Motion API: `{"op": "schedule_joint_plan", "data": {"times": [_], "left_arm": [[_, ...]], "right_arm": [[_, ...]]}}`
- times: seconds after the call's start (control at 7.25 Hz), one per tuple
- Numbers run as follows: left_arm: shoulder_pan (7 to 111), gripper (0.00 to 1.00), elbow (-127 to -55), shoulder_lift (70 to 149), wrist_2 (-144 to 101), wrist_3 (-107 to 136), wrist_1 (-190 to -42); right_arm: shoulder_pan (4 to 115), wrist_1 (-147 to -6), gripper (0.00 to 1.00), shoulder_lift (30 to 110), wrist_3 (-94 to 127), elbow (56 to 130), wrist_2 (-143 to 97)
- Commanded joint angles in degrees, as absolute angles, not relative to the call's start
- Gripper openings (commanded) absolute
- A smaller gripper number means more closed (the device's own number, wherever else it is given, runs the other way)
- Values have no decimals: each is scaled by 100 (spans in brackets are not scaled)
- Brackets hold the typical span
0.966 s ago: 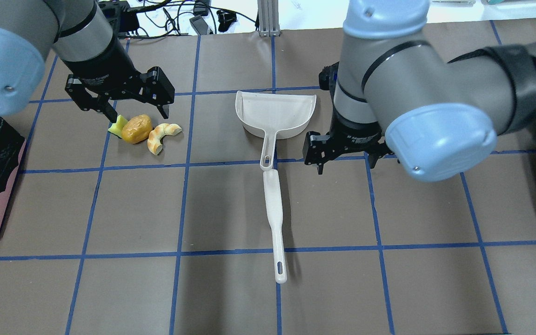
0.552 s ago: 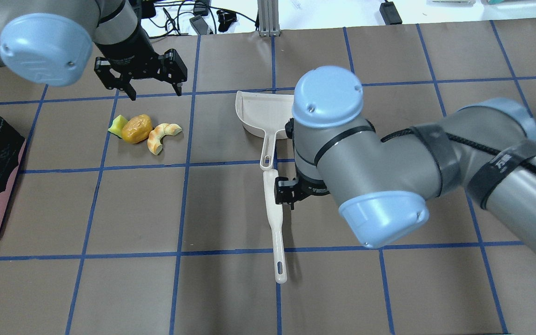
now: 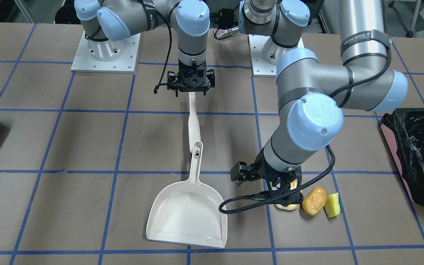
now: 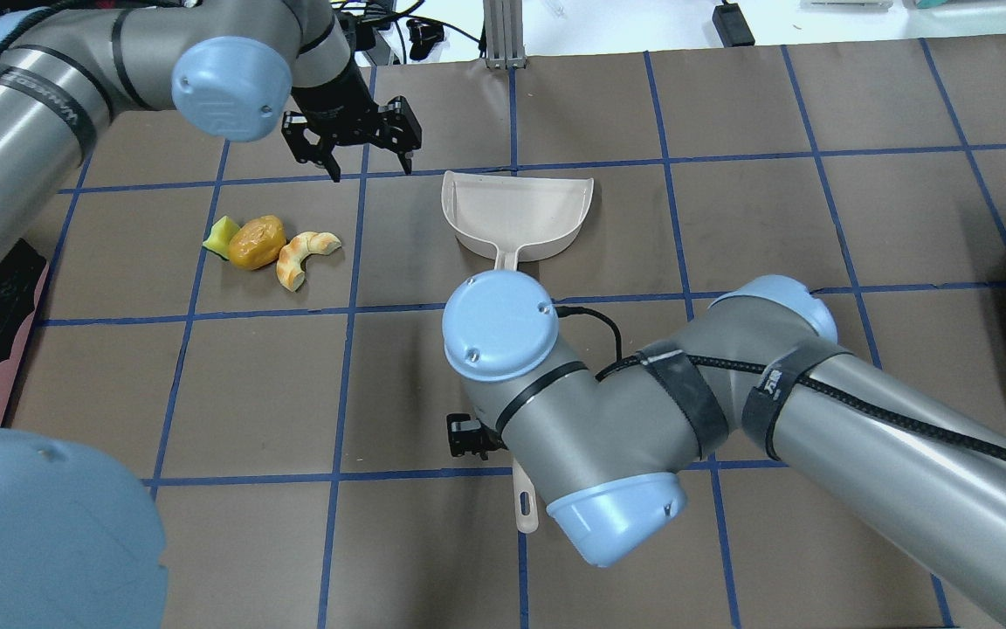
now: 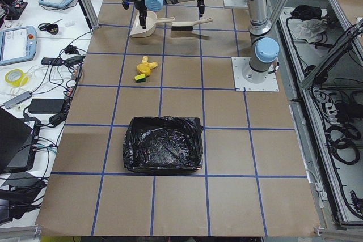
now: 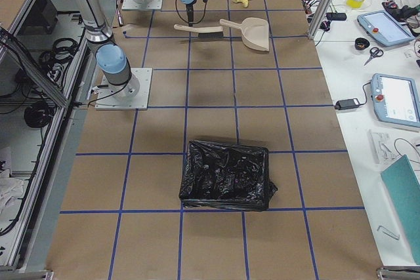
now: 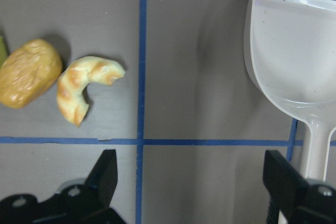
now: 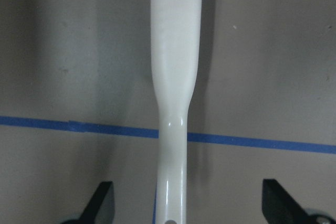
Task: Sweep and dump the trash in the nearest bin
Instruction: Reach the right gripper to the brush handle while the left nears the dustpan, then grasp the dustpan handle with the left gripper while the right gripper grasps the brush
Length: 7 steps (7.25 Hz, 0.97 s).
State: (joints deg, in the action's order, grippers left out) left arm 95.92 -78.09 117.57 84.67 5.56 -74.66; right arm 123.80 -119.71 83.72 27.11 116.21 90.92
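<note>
Left arm [image 3: 307,77] and right arm [image 3: 191,36] are showing silver-grey tubes, pale-blue joint caps and strapped black cable [image 4: 905,419]. Farthest from the white screwed base plate [image 3: 83,62], left end effector [image 4: 369,170] and right end effector [image 3: 191,92] are showing black.

Left end effector [image 4: 369,168], right [image 3: 191,92] spread

A teach pendant [image 6: 396,100] is lying on the white bench [image 6: 348,136]; scissors [image 6: 373,52] are lying near a second pendant [image 6: 384,29].
</note>
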Motion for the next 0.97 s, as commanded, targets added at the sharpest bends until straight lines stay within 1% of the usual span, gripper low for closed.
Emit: {"op": "schedule_joint_plan", "data": {"times": [0.0,0.14,0.69,0.83], "left_arm": [[10123,100,-7638,12198,8402,641,-7356],[10343,100,-7655,12347,8402,877,-7356],[10819,100,-7786,12629,8411,853,-7348],[10845,100,-7822,12612,8411,853,-7339]], "right_arm": [[12507,-12835,99,8332,2725,12231,9105],[12507,-13023,100,8323,2707,12391,9088],[12717,-13034,100,8279,2777,12410,9009],[12726,-13025,94,8271,2716,12419,9009]]}}
